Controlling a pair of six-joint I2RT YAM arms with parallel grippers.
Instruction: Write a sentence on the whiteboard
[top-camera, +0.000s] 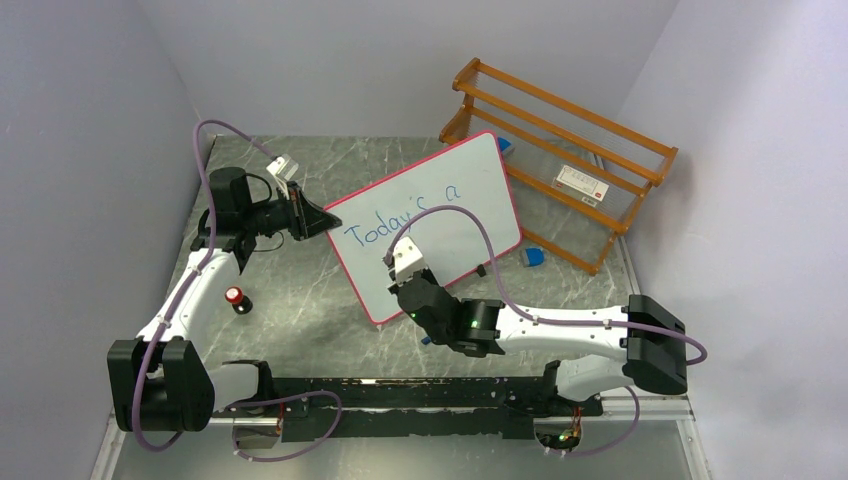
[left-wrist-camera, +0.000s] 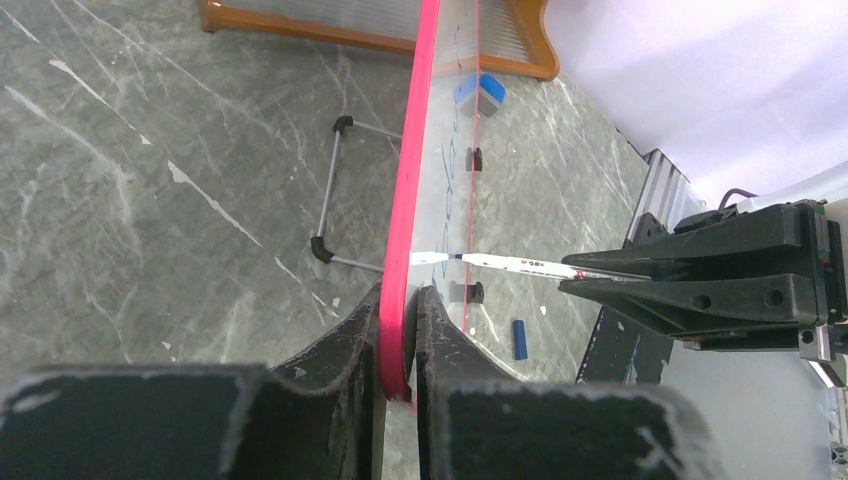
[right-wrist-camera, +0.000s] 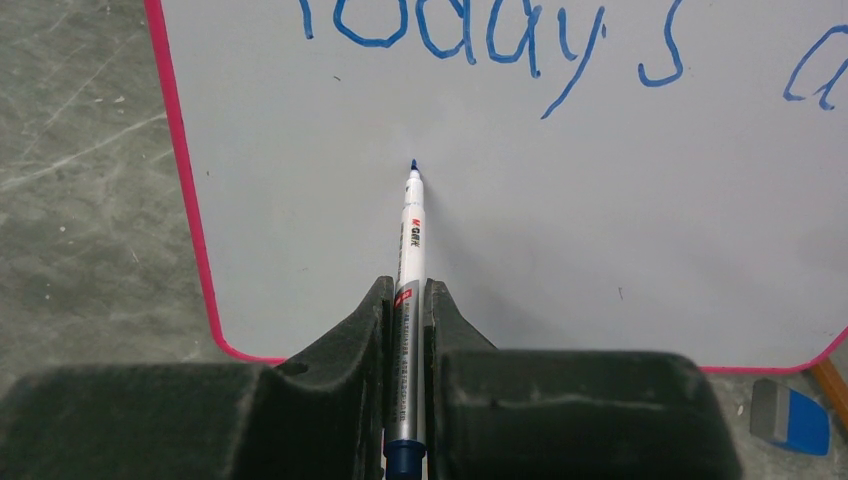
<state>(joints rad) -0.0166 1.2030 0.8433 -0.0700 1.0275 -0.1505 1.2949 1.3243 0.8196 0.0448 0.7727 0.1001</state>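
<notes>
While the left gripper (left-wrist-camera: 402, 300) is clamped on the pink rim at the left end of the whiteboard (top-camera: 490, 185), the right gripper (right-wrist-camera: 405, 292) is closed tight on a marker (right-wrist-camera: 411, 235). Blue handwriting, the sentence (right-wrist-camera: 500, 40), reads "Today's a" in one line that climbs toward the far right in the overhead view. Red and black print on the marker's barrel looks like "GMK"; the rest is too small to read. Its long axis runs straight out from the fingers, blue tip at the blank board under "Today's". The board stands propped on the grey table (top-camera: 300, 320), its long axis running from near left to far right, toward an orange rack (top-camera: 570, 110). The rack's white label (top-camera: 582, 180) is unreadable.
</notes>
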